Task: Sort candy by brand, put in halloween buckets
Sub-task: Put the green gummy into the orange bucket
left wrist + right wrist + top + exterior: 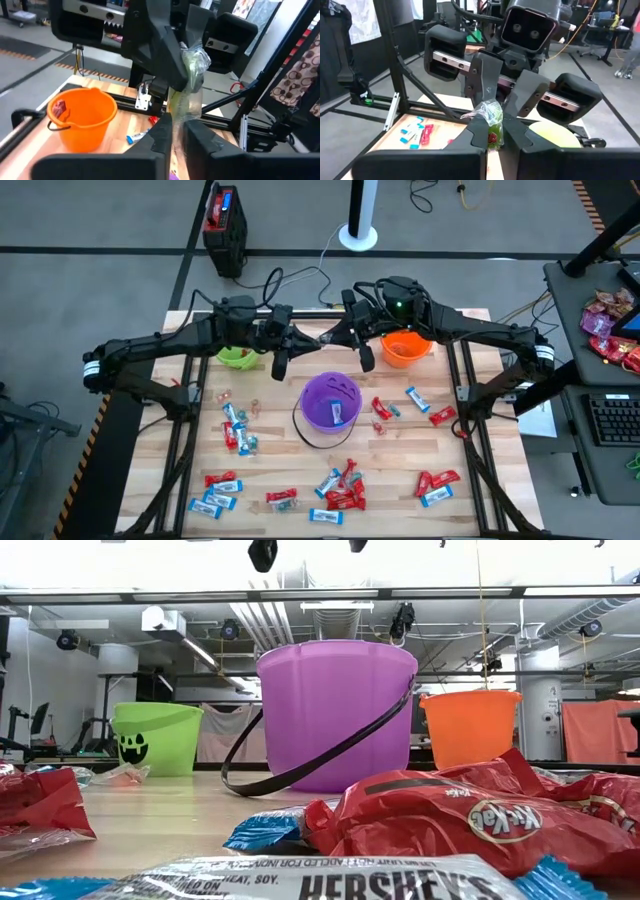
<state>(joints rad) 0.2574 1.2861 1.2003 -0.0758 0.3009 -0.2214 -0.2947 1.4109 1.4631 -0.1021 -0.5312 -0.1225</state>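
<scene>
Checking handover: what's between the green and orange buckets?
Left gripper and right gripper meet there, both shut on one clear-wrapped candy; high view shows the meeting, wrist views the grip.

Pale wood-plank surface [270,450]. Purple bucket [331,402] stands mid-surface, its black handle lying flat on the near side. Green bucket [236,357] stands beyond it to the left, orange bucket [405,349] beyond it to the right. Candy [340,488], red, blue and white wrappers, lies scattered around the purple bucket's near side and both flanks.

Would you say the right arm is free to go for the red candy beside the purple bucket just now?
Probably not: the right pincer is shut on a clear-wrapped candy that the left pincer also grips.
</scene>
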